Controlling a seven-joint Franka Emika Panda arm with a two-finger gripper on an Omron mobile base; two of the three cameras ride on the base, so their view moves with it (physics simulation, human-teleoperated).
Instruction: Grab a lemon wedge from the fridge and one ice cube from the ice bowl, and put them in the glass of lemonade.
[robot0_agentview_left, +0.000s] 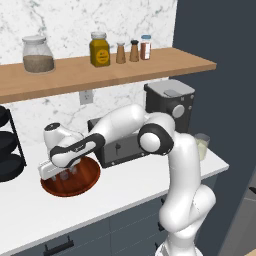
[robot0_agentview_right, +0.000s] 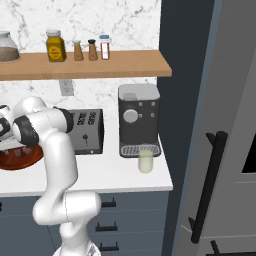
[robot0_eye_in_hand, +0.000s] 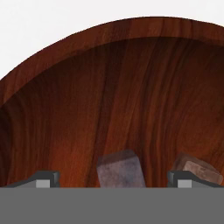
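Note:
The reddish-brown ice bowl (robot0_agentview_left: 75, 186) (robot0_agentview_right: 20, 159) (robot0_eye_in_hand: 131, 78) sits on the white counter at the left. My gripper (robot0_agentview_left: 64, 174) (robot0_eye_in_hand: 113, 180) hangs low inside it, open. In the hand view one ice cube (robot0_eye_in_hand: 120, 168) lies between the two fingertips (robot0_eye_in_hand: 43, 178), and a second ice cube (robot0_eye_in_hand: 197, 169) lies just past the right tip. The glass of lemonade (robot0_agentview_left: 201, 146) (robot0_agentview_right: 145, 161) stands in front of the coffee machine. At the far right is the grey fridge (robot0_agentview_right: 230, 125) with its black bar handle. The lemon wedge is out of view.
A black toaster (robot0_agentview_left: 120, 150) (robot0_agentview_right: 86, 131) stands right behind the bowl and a dark coffee machine (robot0_agentview_left: 169, 105) (robot0_agentview_right: 139, 120) beside it. A wooden shelf (robot0_agentview_left: 100, 72) with jars and shakers runs overhead. A black rack (robot0_agentview_left: 7, 150) stands at the far left.

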